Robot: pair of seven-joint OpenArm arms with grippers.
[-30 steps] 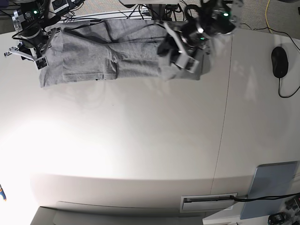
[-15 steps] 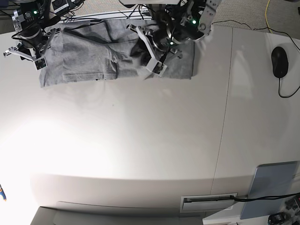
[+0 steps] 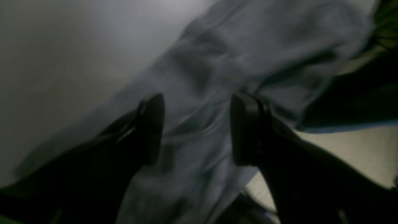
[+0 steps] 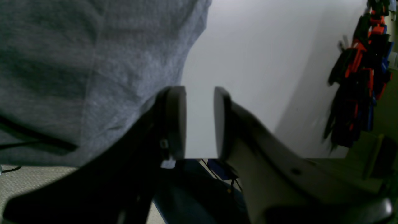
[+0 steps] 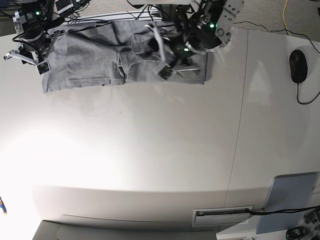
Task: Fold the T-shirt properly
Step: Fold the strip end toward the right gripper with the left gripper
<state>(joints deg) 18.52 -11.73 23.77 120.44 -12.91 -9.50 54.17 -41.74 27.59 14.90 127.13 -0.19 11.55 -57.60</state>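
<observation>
The heather-grey T-shirt point(image 5: 95, 60) lies spread along the table's far edge, creased near its middle. My left gripper point(image 5: 161, 54) hangs over the right half of the shirt, open. In the left wrist view its black fingers point(image 3: 152, 127) stand wide apart above blurred, wrinkled T-shirt point(image 3: 199, 77) cloth, and the left gripper point(image 3: 196, 130) holds nothing. My right gripper point(image 5: 30, 59) sits at the shirt's left end. In the right wrist view the right gripper point(image 4: 199, 121) is open with bare white table in the gap, and the T-shirt point(image 4: 77, 62) edge lies just left of it.
A black mouse point(image 5: 297, 66) with its cable rests at the table's right side. A grey flat pad point(image 5: 290, 200) sits at the near right corner. Cables point(image 5: 145, 7) run behind the shirt. Orange and black gear point(image 4: 357, 77) hangs off to the right, beyond the table.
My left gripper has opened, let go of the shirt's right part and swung left over the cloth. The shirt's right edge now lies further left. The right arm is unmoved.
</observation>
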